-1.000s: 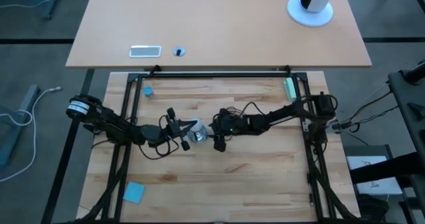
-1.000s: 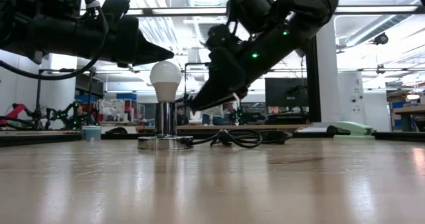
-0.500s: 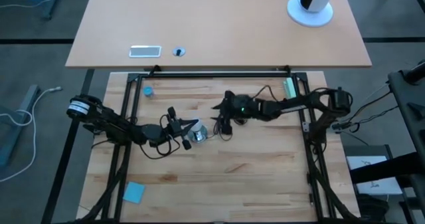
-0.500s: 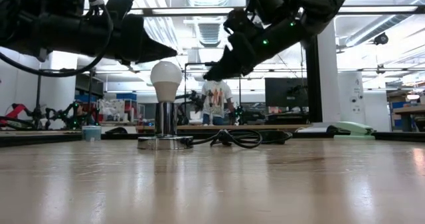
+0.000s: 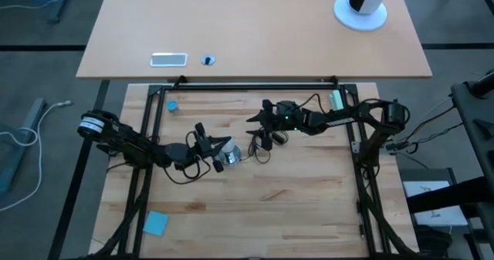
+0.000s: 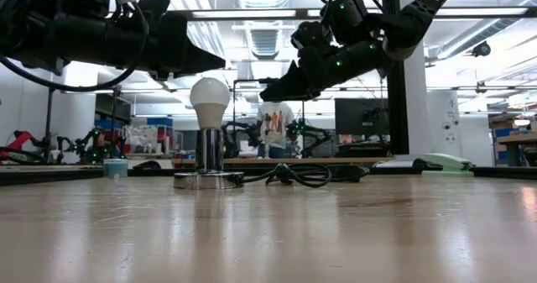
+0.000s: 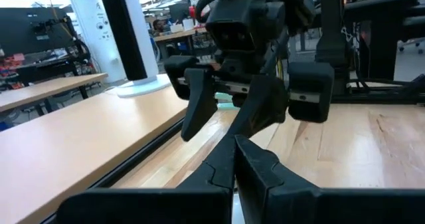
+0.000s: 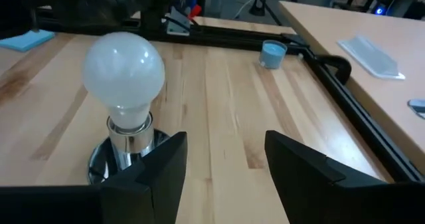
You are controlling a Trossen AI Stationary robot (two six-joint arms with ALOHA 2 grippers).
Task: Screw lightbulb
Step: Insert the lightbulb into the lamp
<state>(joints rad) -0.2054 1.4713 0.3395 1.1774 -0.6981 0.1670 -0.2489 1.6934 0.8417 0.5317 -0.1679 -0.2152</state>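
Observation:
The white frosted lightbulb stands upright with its silvery screw base in the round silver socket disc near the middle of the table. My left gripper is shut and lies level just above the lightbulb, touching nothing that I can see. My right gripper is open and hangs in the air on the bulb's far right side, pointing back at it. Its two fingers stand wide apart with nothing between them. The left wrist view shows the right gripper facing my shut left fingers.
The socket's black cord loops on the wood to the right of the bulb. A small blue cap sits at the far left and a blue square at the near left. A person stands in the room beyond.
My right gripper has drawn away from the bulb's stem toward the table's far right, rising and tipping nearer to level. The bulb and socket have stayed where they were.

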